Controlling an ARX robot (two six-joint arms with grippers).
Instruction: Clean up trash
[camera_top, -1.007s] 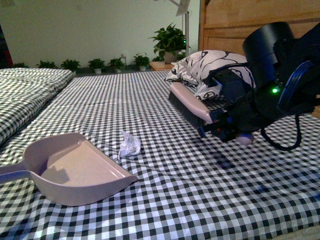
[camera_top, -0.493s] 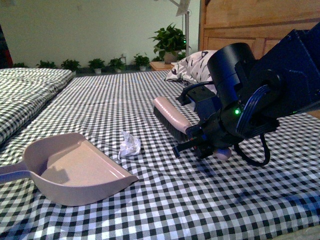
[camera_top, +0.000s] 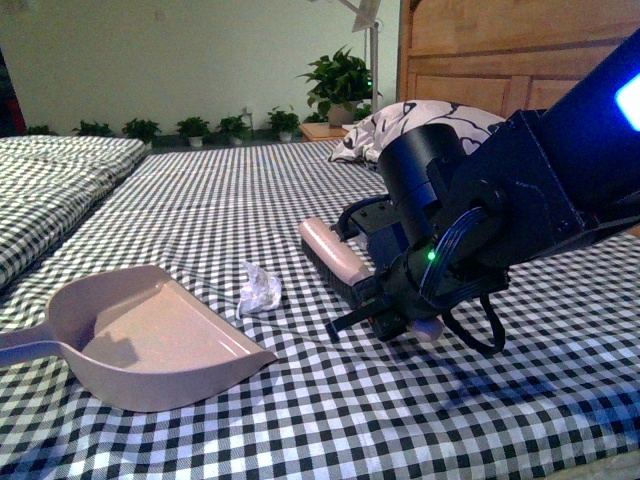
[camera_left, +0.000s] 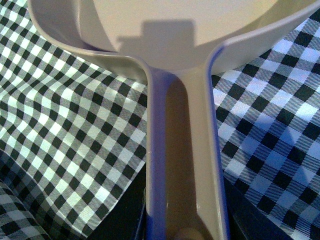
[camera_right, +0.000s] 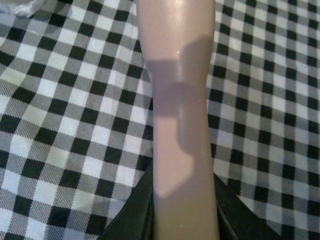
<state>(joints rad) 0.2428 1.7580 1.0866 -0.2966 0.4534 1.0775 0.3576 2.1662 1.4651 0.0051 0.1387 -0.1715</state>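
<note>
The trash (camera_top: 259, 288), a small crumpled whitish wad, lies on the checked bedcover just past the open mouth of the pink dustpan (camera_top: 150, 340). The dustpan rests on the cover, its handle running off the frame's left edge. In the left wrist view my left gripper (camera_left: 184, 222) is shut on the dustpan's handle (camera_left: 182, 150). My right gripper (camera_top: 392, 300) is shut on the pink brush (camera_top: 333, 255), whose bristles sit low over the cover a short way right of the trash. In the right wrist view the brush handle (camera_right: 181, 115) fills the middle, clamped by the right gripper (camera_right: 182, 220), and a bit of the trash (camera_right: 20, 5) shows at a corner.
A white pillow with black pattern (camera_top: 440, 120) lies at the back right against a wooden headboard (camera_top: 500, 50). A second checked mattress (camera_top: 50, 180) lies at the left. Potted plants (camera_top: 340, 80) line the far wall.
My right arm has carried the brush leftward and lower, from near the pillow to just right of the trash. The dustpan and the trash have stayed put.
</note>
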